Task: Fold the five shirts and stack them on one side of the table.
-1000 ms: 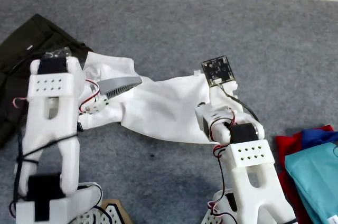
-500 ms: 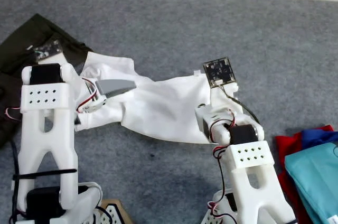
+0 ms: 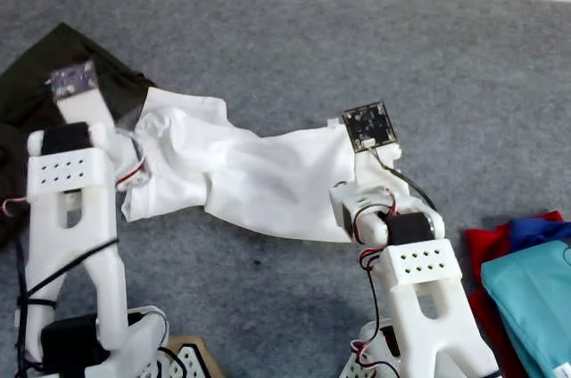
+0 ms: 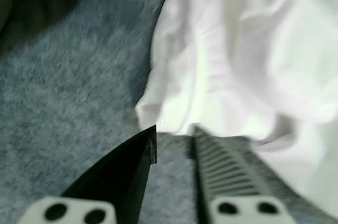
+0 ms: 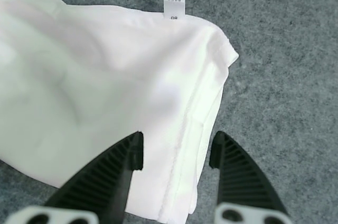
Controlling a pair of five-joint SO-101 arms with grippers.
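1. White shirt (image 3: 259,177): lies rumpled across the middle of the surface; its fold looks barely begun.
2. Right end effector (image 5: 178,142): released, jaws astride the shirt's seamed edge; the next move probably calls for closing there.
3. Left end effector (image 4: 174,131): narrowly parted, empty, at the shirt's opposite edge.
4. Dark shirt (image 3: 45,66): far left corner, unfolded.
5. Teal shirt (image 3: 526,298): folded, near right edge.

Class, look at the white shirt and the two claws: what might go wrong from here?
1. The right claw stands open astride the layered edge of the white shirt; closing may pinch only one layer, so the fold could slip apart.
2. The left claw is open at the shirt's bunched end, near the dark shirt; a pull might worsen the creases.
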